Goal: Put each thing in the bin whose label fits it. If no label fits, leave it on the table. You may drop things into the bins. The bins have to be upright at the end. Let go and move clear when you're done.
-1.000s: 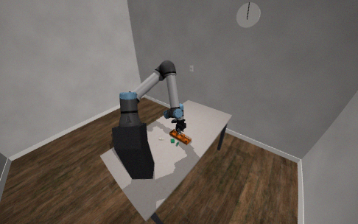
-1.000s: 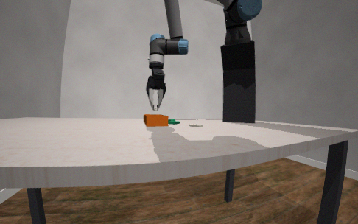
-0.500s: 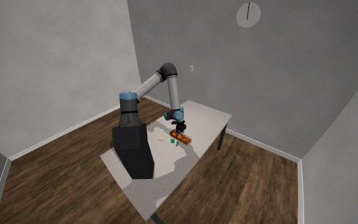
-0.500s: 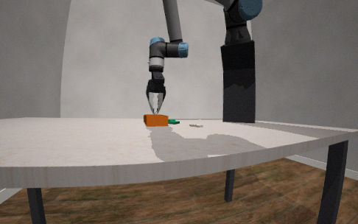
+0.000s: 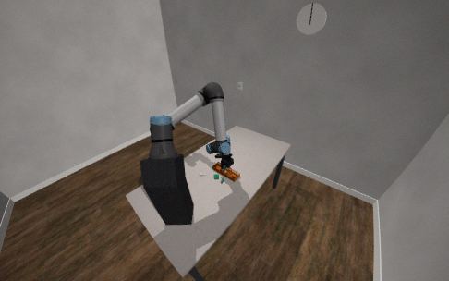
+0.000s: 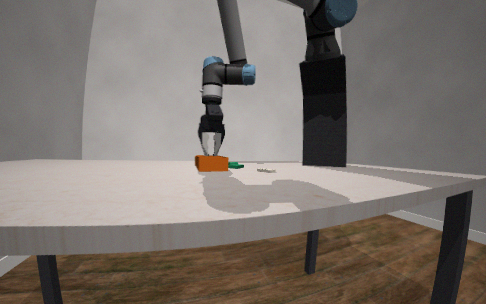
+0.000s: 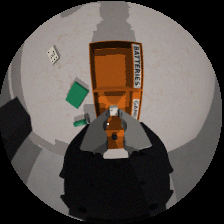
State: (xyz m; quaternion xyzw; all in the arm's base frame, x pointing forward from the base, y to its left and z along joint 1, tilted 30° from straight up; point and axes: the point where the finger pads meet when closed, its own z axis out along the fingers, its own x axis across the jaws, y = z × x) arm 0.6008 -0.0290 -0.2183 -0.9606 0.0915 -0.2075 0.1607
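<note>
The gripper [image 5: 224, 168] [image 6: 211, 154] [image 7: 113, 109] points down into the orange bin [image 5: 234, 176] [image 6: 212, 163] [image 7: 92, 67], its fingertips nearly together on a small white piece [image 7: 113, 109] with dark marks. By the wrist view's clock face, with twelve at the top, the compartment marked BATTERIES lies at twelve, its floor bare orange. The tips are at the neighbouring compartment, whose label begins GAM, the rest hidden by the fingers. The bin stands upright on the table [image 5: 210, 203] [image 6: 125, 200] [image 7: 175, 75]. Outside it, a green cylinder [image 5: 222, 180] [image 7: 80, 122] lies between eight and nine o'clock, a flat green block [image 5: 216, 177] [image 7: 77, 95] near ten, and a white domino-like tile [image 5: 201, 174] [image 6: 266, 170] [image 7: 53, 55] with dark dots farther off, between ten and eleven. In the top view, the black pedestal [image 5: 168, 199] [image 6: 324, 115] stands between eight and nine o'clock from the gripper.

So the two-jaw gripper [image 5: 225, 167] [image 6: 211, 154] [image 7: 113, 109] is coming down compared with a second ago. In the exterior view its fingertips are going from hanging above the orange bin [image 5: 236, 177] [image 6: 213, 164] [image 7: 91, 65] to dipping behind the rim. The arm's elbow [image 5: 212, 91] is sinking a bit too, though the top view is pretty small, so take that one loosely.
</note>
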